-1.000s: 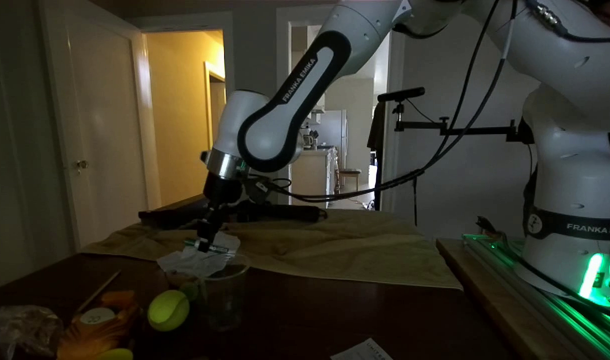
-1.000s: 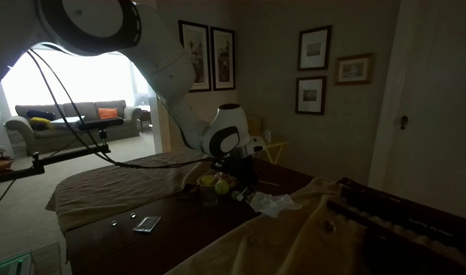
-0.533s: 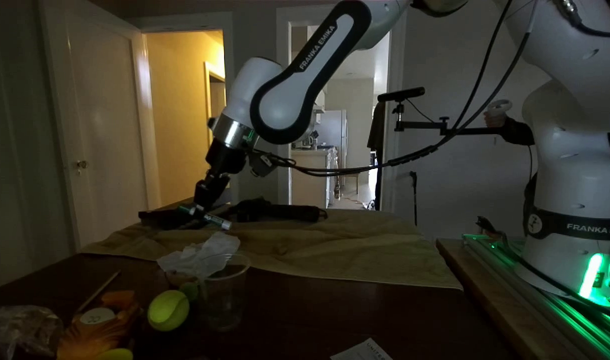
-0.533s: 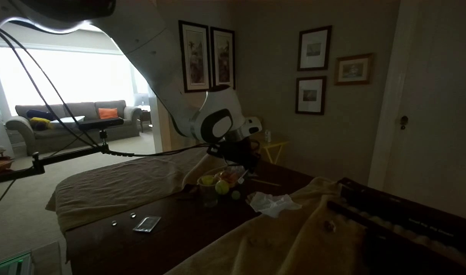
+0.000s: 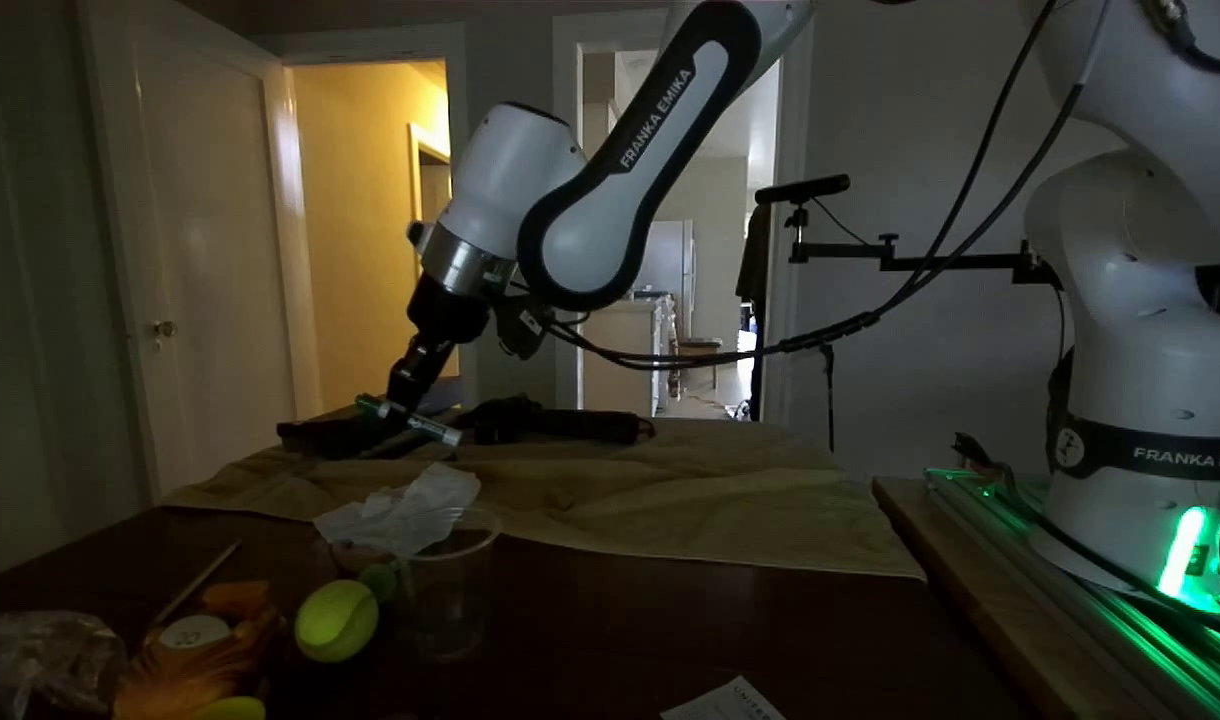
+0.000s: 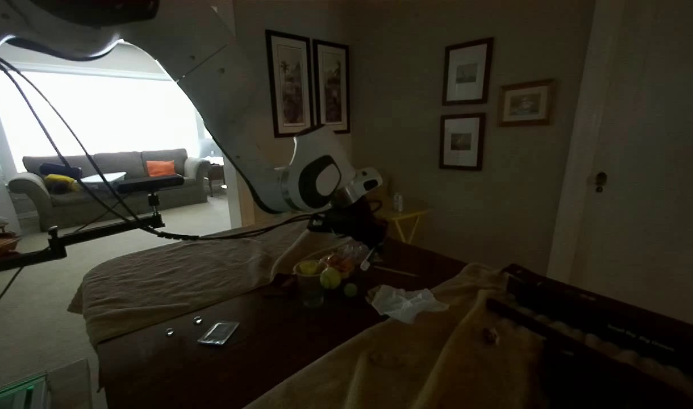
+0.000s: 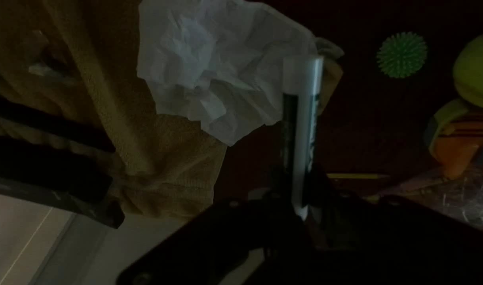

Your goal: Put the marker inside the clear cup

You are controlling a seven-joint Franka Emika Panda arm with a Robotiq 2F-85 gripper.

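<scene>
Gripper [image 5: 397, 408] clamped on marker [image 7: 301, 130] near its green end, held in air. Clear cup [image 5: 448, 590] stands upright on bench [image 5: 620, 630], not under it, just beside tennis ball [image 5: 337, 621]. Key rel.: from gripper, cup lies lower, twd bench's edge by the arm base [image 5: 1110, 510] & away from the edge under the towel [image 5: 690, 510]. Marker's long axis slants, nearer horiz. than vert., pale end low & aimed roughly twd arm base; cup mouth faces up, so prob. needs tipping steeper b4 release.

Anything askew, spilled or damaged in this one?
No spill shows. The crumpled white wrapper looks out of place, sprawled across the edge of the rumpled tan towel like discarded litter.
</scene>
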